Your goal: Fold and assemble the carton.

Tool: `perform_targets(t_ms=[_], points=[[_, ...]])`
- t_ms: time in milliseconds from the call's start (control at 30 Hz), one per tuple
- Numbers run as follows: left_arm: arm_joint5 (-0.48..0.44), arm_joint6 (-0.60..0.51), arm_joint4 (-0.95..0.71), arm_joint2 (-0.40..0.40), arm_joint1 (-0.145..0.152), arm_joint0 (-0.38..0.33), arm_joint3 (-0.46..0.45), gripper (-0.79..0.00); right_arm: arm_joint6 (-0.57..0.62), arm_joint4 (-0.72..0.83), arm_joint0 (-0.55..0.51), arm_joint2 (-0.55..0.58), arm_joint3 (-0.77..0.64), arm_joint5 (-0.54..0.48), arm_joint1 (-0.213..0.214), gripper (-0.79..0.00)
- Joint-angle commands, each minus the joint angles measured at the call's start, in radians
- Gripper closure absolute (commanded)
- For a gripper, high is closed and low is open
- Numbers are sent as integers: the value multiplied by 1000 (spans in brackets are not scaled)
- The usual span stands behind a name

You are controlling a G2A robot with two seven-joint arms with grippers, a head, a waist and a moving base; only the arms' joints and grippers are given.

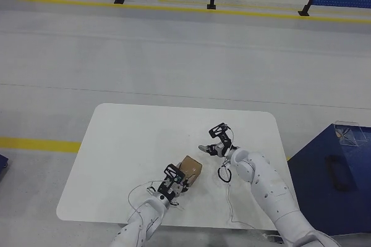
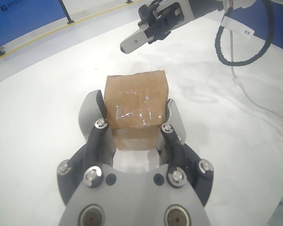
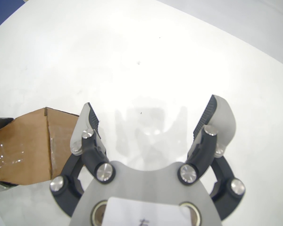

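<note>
A small brown carton (image 2: 135, 105), closed and patched with clear tape, is held up above the white table (image 1: 136, 148) near its middle. My left gripper (image 2: 135, 114) is shut on the carton, one finger on each side wall. In the top view the carton (image 1: 190, 167) sits just ahead of that gripper (image 1: 175, 176). My right gripper (image 3: 153, 116) hovers open over bare table a short way to the carton's right, nothing between its fingers. The carton (image 3: 26, 147) is beside it, and the right gripper (image 2: 143, 36) hangs beyond the carton in the left wrist view.
The white table has rounded corners and open surface to the left and back. A dark blue block (image 1: 343, 179) stands off the table's right side. Cables (image 2: 240, 55) trail from the right arm onto the table.
</note>
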Motion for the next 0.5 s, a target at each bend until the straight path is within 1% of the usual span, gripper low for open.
perform_targets(t_ms=[0, 33, 100, 167, 200, 233, 333, 400, 467], points=[[-4, 2, -18, -1, 1, 11, -25, 0, -5, 3, -9, 22, -15, 0, 7, -785], [-2, 5, -30, -1, 1, 20, -42, 0, -9, 4, -15, 35, -24, 1, 12, -785], [-14, 11, -116, -8, -2, 44, -90, 0, -24, 16, -32, 72, -47, 3, 22, -785], [-9, 3, -245, -18, -9, 71, -141, 0, -28, 31, -52, 110, -73, -2, 33, -785], [-24, -16, -328, -16, -13, 83, -165, 0, -24, 41, -63, 127, -88, -7, 38, -785], [-32, -53, -422, -18, -18, 95, -179, 0, -14, 46, -73, 141, -102, -13, 43, -785], [19, -182, -666, -29, -31, 104, -215, 0, 20, 54, -99, 169, -142, -25, 53, -785], [50, -335, -832, -32, -37, 101, -208, 0, 48, 53, -111, 171, -161, -36, 57, -785], [90, -426, -1010, -52, -44, 96, -209, 0, 48, 53, -111, 171, -161, -36, 57, -785]])
